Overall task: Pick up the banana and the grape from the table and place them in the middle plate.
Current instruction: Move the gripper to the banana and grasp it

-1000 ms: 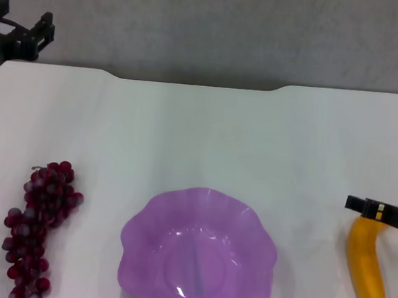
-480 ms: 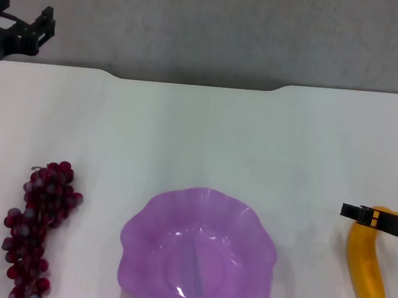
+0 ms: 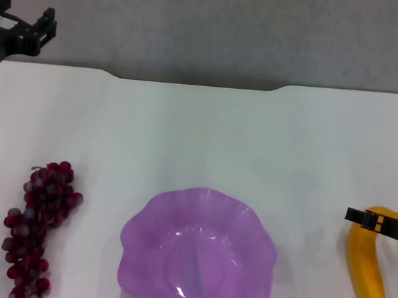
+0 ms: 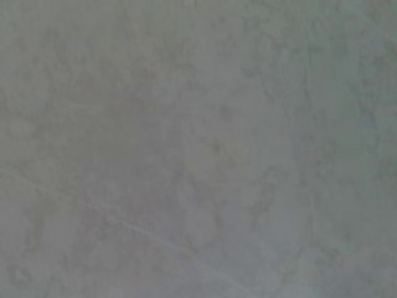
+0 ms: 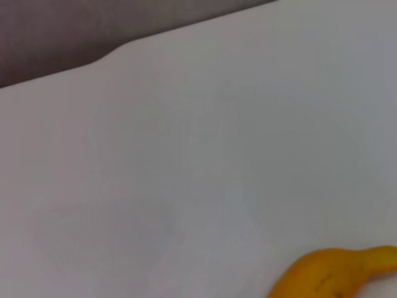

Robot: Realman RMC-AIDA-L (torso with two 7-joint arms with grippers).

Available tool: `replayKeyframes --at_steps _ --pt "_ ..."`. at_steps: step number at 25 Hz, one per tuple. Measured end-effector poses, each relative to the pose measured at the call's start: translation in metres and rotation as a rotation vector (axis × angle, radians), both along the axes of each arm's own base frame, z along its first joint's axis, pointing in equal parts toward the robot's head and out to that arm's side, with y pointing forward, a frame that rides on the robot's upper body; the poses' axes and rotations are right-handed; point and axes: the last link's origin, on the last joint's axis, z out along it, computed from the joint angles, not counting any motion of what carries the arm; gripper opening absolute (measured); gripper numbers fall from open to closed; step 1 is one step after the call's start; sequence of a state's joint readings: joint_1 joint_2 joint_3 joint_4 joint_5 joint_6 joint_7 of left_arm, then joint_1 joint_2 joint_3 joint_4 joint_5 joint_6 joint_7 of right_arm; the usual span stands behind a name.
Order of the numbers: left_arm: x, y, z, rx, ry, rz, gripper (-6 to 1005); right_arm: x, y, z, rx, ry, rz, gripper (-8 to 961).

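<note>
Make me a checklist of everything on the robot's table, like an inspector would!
Surface: the table is plain white, with a notch along its far edge.
Job's things: the banana lies on the table at the robot's right; the grape bunch lies at its left; the middle plate, purple with a wavy rim, sits between them with nothing in it.
Clutter: nothing seen.
Grippers: the right gripper is over the far end of the banana; whether it touches cannot be told. The left gripper is parked past the far left corner.
Cables: nothing seen.
Surroundings: a grey wall behind the table.
</note>
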State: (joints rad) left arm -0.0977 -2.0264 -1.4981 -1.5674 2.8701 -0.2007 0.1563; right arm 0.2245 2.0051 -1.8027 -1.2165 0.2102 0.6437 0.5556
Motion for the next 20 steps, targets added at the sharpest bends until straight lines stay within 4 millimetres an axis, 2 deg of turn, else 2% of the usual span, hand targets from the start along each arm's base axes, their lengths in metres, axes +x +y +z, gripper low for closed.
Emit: replayKeyframes --at_steps 20 --pt "0.006 0.002 -0.004 -0.031 0.017 0.005 684 0.017 0.012 -0.023 -0.057 0.013 -0.049 853"
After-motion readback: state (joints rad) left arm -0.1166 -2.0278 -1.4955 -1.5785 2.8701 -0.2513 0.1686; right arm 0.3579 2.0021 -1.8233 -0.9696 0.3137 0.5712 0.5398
